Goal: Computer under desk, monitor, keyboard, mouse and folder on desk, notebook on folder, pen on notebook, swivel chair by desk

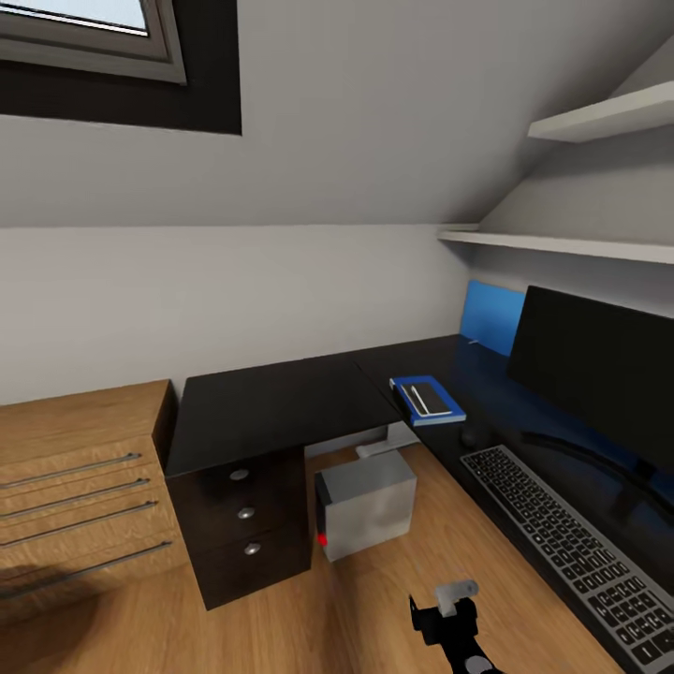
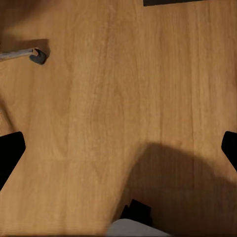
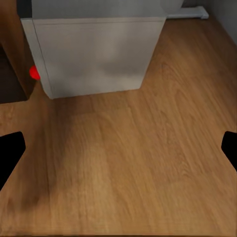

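Observation:
The black L-shaped desk (image 1: 271, 407) wraps the corner. Under it stands the grey computer (image 1: 367, 504), which has a red button (image 3: 33, 72) and looms close in the right wrist view (image 3: 98, 49). On the desk's right wing the monitor (image 1: 599, 374) stands behind the keyboard (image 1: 571, 543). Past the keyboard's far end lies the small black mouse (image 1: 471, 436), then the blue folder (image 1: 449, 409). The dark notebook (image 1: 429, 394) and the white pen (image 1: 417, 400) rest on the folder. A chrome leg and castor (image 2: 37, 56) of the swivel chair show on the floor. My left gripper (image 2: 118, 153) and right gripper (image 3: 118, 150) are open over bare floor.
A light wood chest (image 1: 80, 487) with long steel handles stands left of the desk drawers (image 1: 245, 513). White shelves (image 1: 562, 245) hang above the monitor, under the sloped wall. Part of my right arm (image 1: 449, 608) shows low over the wood floor (image 1: 374, 599).

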Robot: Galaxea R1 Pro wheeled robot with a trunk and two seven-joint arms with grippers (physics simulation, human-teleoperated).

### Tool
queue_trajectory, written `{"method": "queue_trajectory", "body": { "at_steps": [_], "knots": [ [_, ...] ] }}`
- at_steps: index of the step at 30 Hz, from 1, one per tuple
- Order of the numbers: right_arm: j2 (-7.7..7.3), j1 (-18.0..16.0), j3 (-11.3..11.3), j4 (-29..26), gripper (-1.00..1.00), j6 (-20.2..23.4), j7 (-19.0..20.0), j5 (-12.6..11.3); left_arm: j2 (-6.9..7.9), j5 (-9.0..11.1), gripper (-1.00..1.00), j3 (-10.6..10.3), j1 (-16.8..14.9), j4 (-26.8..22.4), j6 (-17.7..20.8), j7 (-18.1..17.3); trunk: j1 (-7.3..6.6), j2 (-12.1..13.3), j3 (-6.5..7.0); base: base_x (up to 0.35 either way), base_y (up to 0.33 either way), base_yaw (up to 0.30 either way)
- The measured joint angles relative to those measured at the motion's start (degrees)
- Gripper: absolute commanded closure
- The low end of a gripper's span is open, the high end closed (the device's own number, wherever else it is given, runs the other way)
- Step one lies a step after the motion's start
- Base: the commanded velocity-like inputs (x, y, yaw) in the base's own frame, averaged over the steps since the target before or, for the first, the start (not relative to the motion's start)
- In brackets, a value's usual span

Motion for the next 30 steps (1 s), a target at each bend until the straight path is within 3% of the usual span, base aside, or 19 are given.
{"method": "queue_trajectory", "body": {
  "at_steps": [10,19,30],
  "knots": [
    [2.20,1.48,-0.01,0.82,-1.00,-5.24,0.21,-0.22,0.22,2.04,-1.00,0.00,-0.24,2.97,-0.36,-0.01,-2.20,4.01,1.96,0.000,0.000,0.187],
    [2.51,1.80,-0.08,0.91,-1.00,-6.32,0.08,-0.33,0.41,2.10,-1.00,0.06,-0.24,4.40,-3.46,0.06,-4.18,7.62,3.59,0.000,0.000,0.276],
    [2.58,1.83,-0.05,0.91,-1.00,-6.33,0.06,-0.34,0.28,1.91,-1.00,0.02,-0.24,6.15,-4.60,0.09,-6.59,12.04,5.44,0.000,0.000,0.280]
  ]
}}
